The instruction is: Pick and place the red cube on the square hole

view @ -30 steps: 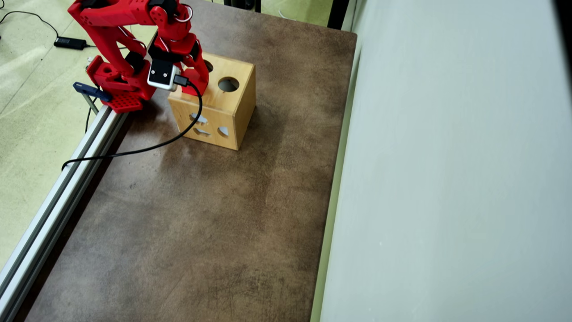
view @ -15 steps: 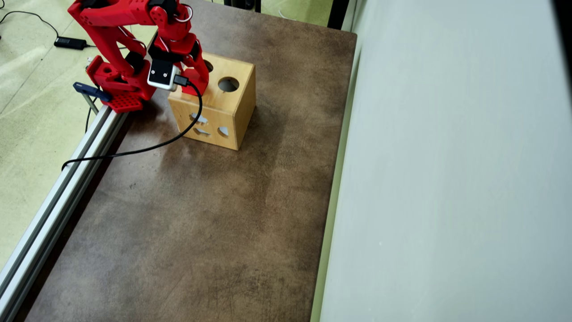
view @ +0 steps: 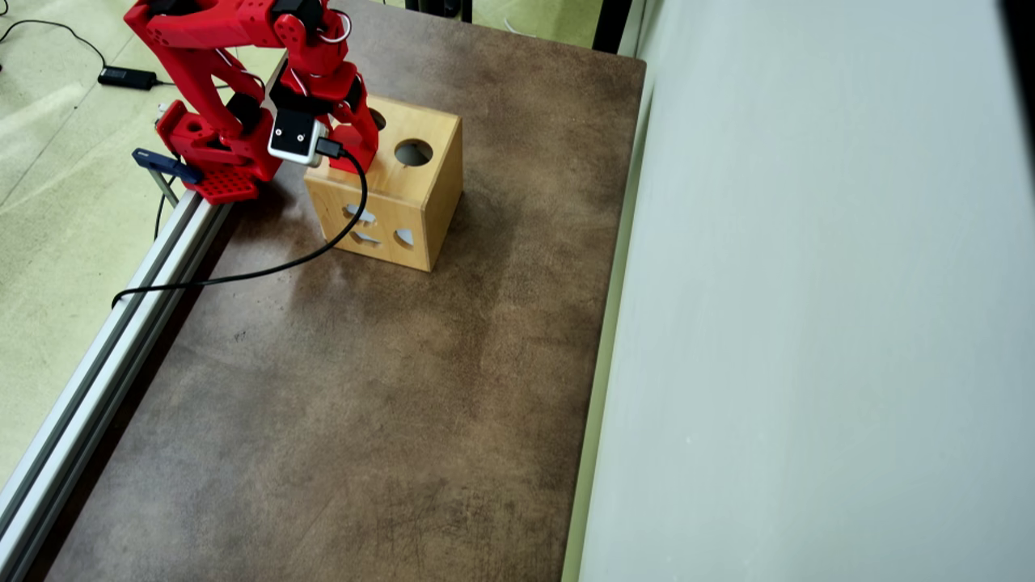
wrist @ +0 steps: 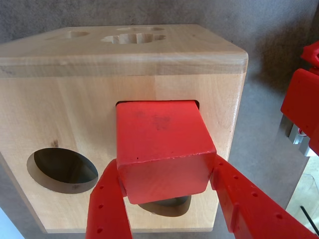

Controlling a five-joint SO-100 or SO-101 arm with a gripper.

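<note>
We see a brown mottled worktop (view: 340,404) filling most of the overhead view, with a pale wall panel (view: 808,283) along its right side and an aluminium rail (view: 105,339) along its left edge. Near the top left of that view stands the light wooden box (view: 420,202), and the red arm (view: 218,32) bends over it from the rail side, a black cable (view: 242,275) trailing from its wrist camera across the worktop. In the wrist view we find the box face with a round hole (wrist: 62,169) at lower left. Just right of it our claw (wrist: 167,191) is clamped on the red cube (wrist: 159,144), one finger against each side. The cube sits at the mouth of the square hole (wrist: 198,103), covering nearly all of it; how deep it has entered we cannot tell.
</note>
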